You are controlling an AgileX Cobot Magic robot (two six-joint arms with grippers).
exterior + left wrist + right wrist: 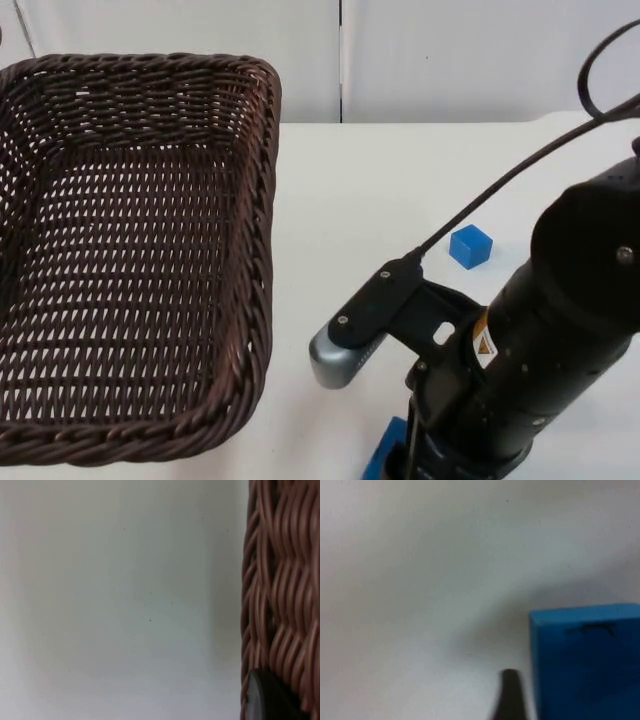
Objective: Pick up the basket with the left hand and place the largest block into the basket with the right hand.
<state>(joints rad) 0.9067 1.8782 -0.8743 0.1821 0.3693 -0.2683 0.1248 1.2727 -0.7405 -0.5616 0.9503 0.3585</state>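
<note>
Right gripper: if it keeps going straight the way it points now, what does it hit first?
Most likely the white table; the large blue block sits close beside the right gripper's fingertip in the right wrist view. Depth is unclear, so it might slip just past the block's side.

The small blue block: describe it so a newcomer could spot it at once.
Start at the dark wicker basket, then cross the white table toward the right arm. The small blue block sits alone there, noticeably smaller than the large blue block under the arm.
</note>
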